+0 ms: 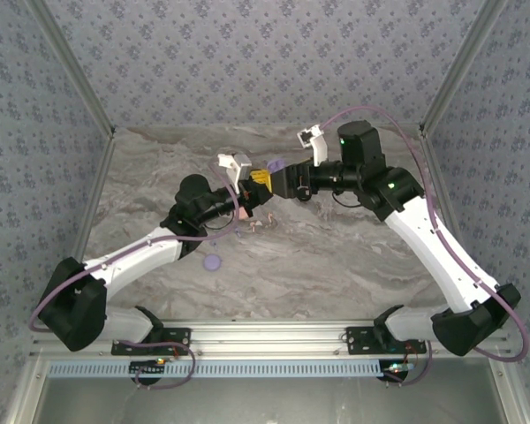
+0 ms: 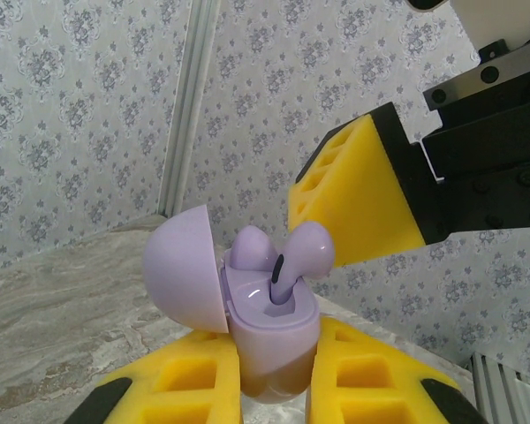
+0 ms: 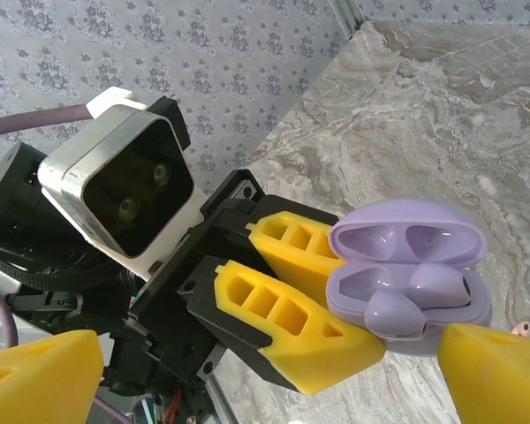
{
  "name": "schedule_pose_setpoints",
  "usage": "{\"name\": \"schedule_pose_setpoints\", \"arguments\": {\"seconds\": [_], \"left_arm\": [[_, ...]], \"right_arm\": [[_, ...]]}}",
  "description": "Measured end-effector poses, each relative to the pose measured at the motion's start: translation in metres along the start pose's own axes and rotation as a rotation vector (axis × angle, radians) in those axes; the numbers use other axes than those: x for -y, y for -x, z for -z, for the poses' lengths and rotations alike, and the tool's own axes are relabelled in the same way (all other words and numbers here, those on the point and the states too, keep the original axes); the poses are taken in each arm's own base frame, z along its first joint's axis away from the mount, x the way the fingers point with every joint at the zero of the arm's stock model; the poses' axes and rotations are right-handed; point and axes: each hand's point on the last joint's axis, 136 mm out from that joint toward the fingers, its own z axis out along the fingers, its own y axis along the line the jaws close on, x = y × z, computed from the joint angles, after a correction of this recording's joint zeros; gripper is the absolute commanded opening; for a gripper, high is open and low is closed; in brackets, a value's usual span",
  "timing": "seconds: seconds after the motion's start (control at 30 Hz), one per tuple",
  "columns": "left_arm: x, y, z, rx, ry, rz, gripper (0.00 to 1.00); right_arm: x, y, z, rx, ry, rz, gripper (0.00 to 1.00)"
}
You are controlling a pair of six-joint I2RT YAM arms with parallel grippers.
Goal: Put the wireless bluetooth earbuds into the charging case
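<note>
Hovering over marble table, left gripper clenched on open charging case, earbud seemingly half-seated, right gripper released, top view adds disc on bare near side

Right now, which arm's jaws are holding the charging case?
The left gripper: its jaws are shut on the open lavender charging case. The right gripper has its jaws wide open, clamping nothing.

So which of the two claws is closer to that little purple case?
The left. The left gripper is shut on the open case, clamping its sides. The right gripper hangs open close by, one yellow finger just above the earbuds.
</note>
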Motion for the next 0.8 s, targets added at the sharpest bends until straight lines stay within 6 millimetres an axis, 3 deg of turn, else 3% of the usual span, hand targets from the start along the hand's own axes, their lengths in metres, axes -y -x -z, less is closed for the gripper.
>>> {"name": "schedule_pose_setpoints", "arguments": {"seconds": [0.8], "left_arm": [[-0.0004, -0.0003, 0.0, -0.001, 0.002, 0.001, 0.0]], "right_arm": [[-0.0025, -0.0043, -0.0052, -0.025, 0.007, 0.005, 0.94]]}}
